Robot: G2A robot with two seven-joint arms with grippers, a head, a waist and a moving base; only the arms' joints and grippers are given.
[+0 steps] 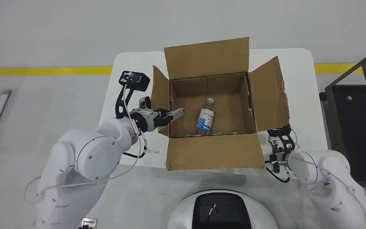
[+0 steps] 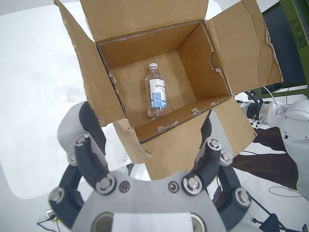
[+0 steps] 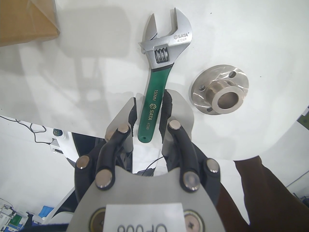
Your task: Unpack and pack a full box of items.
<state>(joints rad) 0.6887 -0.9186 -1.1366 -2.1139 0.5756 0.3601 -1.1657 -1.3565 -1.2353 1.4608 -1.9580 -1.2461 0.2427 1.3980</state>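
An open cardboard box (image 1: 210, 150) stands mid-table with all its flaps spread. A clear plastic bottle (image 1: 206, 116) with a blue and white label lies on the box floor (image 2: 178, 90); the bottle (image 2: 156, 91) is alone in there. My left gripper (image 1: 171, 114) hovers open at the box's left flap, its fingers (image 2: 91, 126) either side of a torn box corner. To the right of the box my right gripper (image 3: 150, 102) is low over the table, open, and straddles the green handle of an adjustable wrench (image 3: 157, 90). One pad touches the handle; a thin gap shows at the other.
A round metal flange (image 3: 221, 89) lies on the white table (image 3: 241, 25) right beside the wrench. A green metal frame (image 1: 343, 91) stands off the table's right edge. The box's right flap (image 1: 269, 94) is torn and leans outward.
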